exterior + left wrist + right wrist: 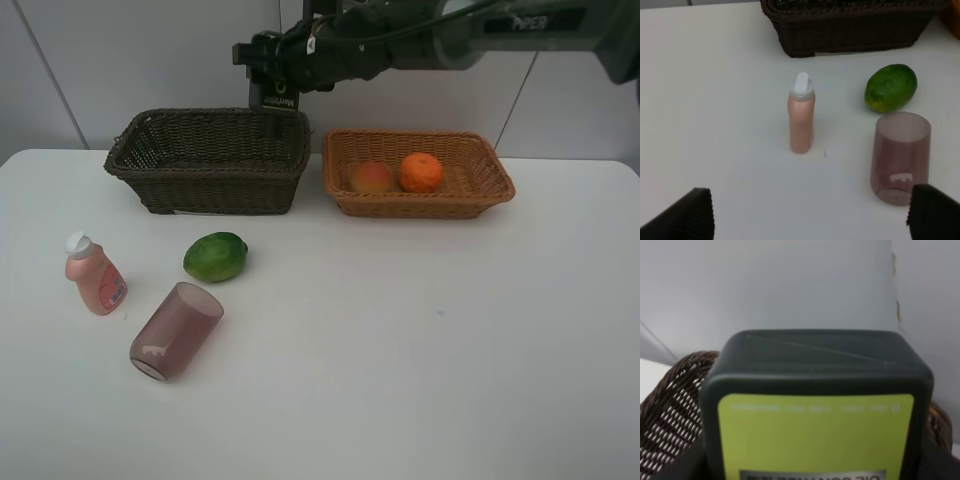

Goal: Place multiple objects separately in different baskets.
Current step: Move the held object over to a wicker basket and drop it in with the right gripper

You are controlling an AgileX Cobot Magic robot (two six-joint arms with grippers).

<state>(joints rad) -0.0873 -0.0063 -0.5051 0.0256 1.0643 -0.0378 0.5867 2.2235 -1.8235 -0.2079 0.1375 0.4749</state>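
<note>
My right gripper reaches across and is shut on the dark pump bottle, holding it over the back rim of the dark brown basket. The bottle's green label fills the right wrist view, with the basket's weave behind it. The orange and the peach-like fruit lie in the light tan basket. The green fruit, the pink bottle and the purple cup, lying on its side, are on the table. My left gripper is open above the table, short of the pink bottle.
The white table spreads to the front and right. A grey wall stands close behind both baskets. In the left wrist view the green fruit and the cup lie to one side of the pink bottle, in front of the dark basket.
</note>
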